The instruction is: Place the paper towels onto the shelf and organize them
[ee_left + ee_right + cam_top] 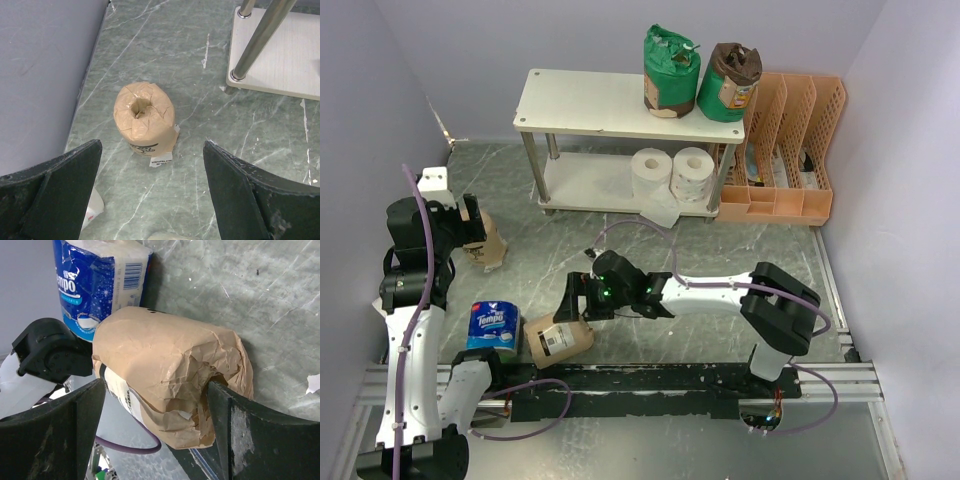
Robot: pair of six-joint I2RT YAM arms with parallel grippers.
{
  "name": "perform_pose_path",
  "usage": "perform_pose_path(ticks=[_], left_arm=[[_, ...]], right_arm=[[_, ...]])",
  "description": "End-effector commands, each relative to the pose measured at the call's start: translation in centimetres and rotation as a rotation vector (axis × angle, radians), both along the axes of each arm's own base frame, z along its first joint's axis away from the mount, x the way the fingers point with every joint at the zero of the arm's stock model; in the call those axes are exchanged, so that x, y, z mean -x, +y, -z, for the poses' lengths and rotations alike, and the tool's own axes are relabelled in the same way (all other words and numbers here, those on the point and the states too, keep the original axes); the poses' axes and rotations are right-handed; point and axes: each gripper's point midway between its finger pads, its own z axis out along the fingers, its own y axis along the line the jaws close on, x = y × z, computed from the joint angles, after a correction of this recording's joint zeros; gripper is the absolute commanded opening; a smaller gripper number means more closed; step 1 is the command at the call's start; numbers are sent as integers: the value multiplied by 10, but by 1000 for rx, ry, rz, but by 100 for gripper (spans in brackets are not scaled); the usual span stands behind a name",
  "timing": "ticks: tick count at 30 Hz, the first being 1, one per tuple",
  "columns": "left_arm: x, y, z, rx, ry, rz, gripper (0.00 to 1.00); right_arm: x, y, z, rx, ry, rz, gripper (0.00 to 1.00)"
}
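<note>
Two green-and-brown wrapped rolls stand upright on the top board of the shelf, toward its right end. Two bare white rolls stand touching on the lower board, and the shelf itself sits at the tabletop's far edge. A tan-wrapped roll stands upright near the left edge, its crumpled paper folded into the core hole and a printed label low on its side. The left claw hangs above it, wide and empty, one finger on each side and clear of the wrap. A second tan roll lies on its side near the near edge, just beside the blue Tempo roll. It lies between the fingers of the right claw, with one finger against its creased end. This claw does not grip it yet.
</note>
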Motion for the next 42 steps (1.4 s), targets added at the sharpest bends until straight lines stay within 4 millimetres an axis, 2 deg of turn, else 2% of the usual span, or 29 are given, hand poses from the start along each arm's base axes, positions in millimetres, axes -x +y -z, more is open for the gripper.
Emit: perform_pose_path(ticks=[1, 12, 14, 16, 17, 21, 24, 25, 26, 27, 28, 30, 33, 39, 40, 42], left_arm=[[0, -5, -3, -5, -19, 32, 95], [0, -7, -2, -4, -17, 43, 94], [0, -7, -2, -4, -18, 43, 94], [0, -7, -2, -3, -20, 43, 94], [0, -8, -2, -3, -20, 44, 94], [1, -8, -2, -5, -18, 44, 94], [0, -8, -2, -5, -19, 48, 94], [0, -9, -2, -5, -19, 48, 94], [0, -8, -2, -5, -20, 47, 93], [0, -9, -3, -6, -21, 48, 93], [0, -8, -3, -6, -22, 46, 93], [0, -9, -4, -5, -23, 48, 93], [-1, -10, -5, -4, -22, 51, 92], [-2, -14, -7, -1, -24, 68, 92], [-2, -15, -8, -2, -25, 69, 91], [-2, -13, -12, -12, -31, 58, 89]], right_arm=[[5, 10, -4, -52, 20, -28, 78], [19, 8, 5, -83, 69, -79, 32], [23, 10, 2, -105, 78, -108, 22], [26, 13, -4, -134, 82, -132, 4], [27, 14, -8, -148, 79, -140, 0], [19, 17, -35, -155, -29, -161, 0], [-7, 17, -69, -48, -247, -180, 0], [-16, 10, -72, 40, -321, -197, 0], [-24, 7, -85, 85, -397, -204, 0], [-38, 8, -108, 111, -494, -189, 0], [-50, 1, -119, 167, -582, -188, 0], [-72, -6, -152, 226, -731, -170, 0], [-97, -14, -203, 285, -940, -165, 0], [-153, -25, -313, 442, -1314, -35, 0], [-162, -24, -325, 493, -1368, -34, 0], [-181, -32, -360, 591, -1479, 44, 0]])
